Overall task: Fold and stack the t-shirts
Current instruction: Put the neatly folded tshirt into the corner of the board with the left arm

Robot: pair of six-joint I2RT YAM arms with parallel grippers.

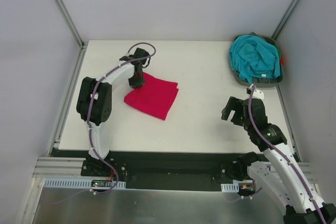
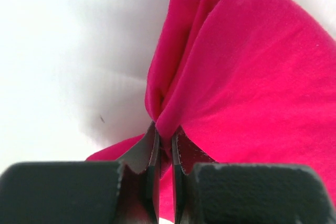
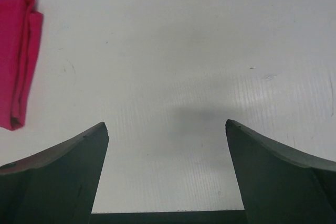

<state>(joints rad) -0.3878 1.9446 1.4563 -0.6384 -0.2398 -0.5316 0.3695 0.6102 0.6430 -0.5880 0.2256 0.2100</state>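
The crimson-red t-shirt (image 1: 153,96) lies folded into a small rectangle left of the table's middle. My left gripper (image 1: 136,81) is at the middle of the shirt's left edge, shut on a pinch of the red cloth (image 2: 231,77); the fabric bunches up between the fingertips. The teal t-shirt (image 1: 255,56) lies crumpled in the dark tray (image 1: 256,82) at the back right. My right gripper (image 1: 230,109) is open and empty above bare table at the right, fingers (image 3: 79,156) spread wide. The red shirt's folded edge (image 3: 18,56) shows at the far left of the right wrist view.
The white table (image 1: 205,114) is walled by grey panels on the left, back and right. A metal rail (image 1: 157,156) runs along its near edge where the arm bases stand.
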